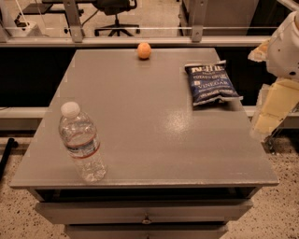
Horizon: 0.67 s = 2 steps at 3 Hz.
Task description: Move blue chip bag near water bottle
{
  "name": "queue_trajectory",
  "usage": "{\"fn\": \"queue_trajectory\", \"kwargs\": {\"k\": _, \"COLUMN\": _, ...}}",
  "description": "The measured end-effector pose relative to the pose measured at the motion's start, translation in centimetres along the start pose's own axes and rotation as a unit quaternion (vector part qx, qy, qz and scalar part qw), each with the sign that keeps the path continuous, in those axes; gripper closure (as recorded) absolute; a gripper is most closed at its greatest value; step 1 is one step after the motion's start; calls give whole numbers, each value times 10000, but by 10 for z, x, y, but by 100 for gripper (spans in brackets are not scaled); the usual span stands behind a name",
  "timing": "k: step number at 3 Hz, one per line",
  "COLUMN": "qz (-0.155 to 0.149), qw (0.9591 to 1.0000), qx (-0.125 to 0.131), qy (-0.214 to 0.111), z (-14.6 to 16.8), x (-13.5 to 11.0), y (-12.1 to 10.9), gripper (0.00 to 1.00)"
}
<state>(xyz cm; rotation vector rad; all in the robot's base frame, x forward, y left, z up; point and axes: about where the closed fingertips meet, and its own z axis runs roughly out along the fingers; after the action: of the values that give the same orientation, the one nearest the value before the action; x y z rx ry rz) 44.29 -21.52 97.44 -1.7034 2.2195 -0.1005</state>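
Gripper at right frame edge, off surface, beside its right side. Near blue chip bag, not touching it. Grip state: open, holding nothing. Blue chip bag lies flat near far-right corner of surface, lettering up. Water bottle upright at near-left corner, white cap on, well apart from bag. Small orange round object at far edge, near centre. Drawer under surface. Office chair in background.
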Motion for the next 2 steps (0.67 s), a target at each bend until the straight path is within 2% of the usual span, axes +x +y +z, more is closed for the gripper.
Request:
{"fn": "queue_trajectory", "kwargs": {"k": 1, "qz": 130, "qw": 9994, "qx": 143, "qy": -291, "z": 23, "x": -1, "y": -22, "gripper": 0}}
{"fn": "queue_trajectory", "kwargs": {"k": 2, "qz": 336, "qw": 9966, "qx": 395, "qy": -646, "z": 57, "x": 3, "y": -63, "gripper": 0}}
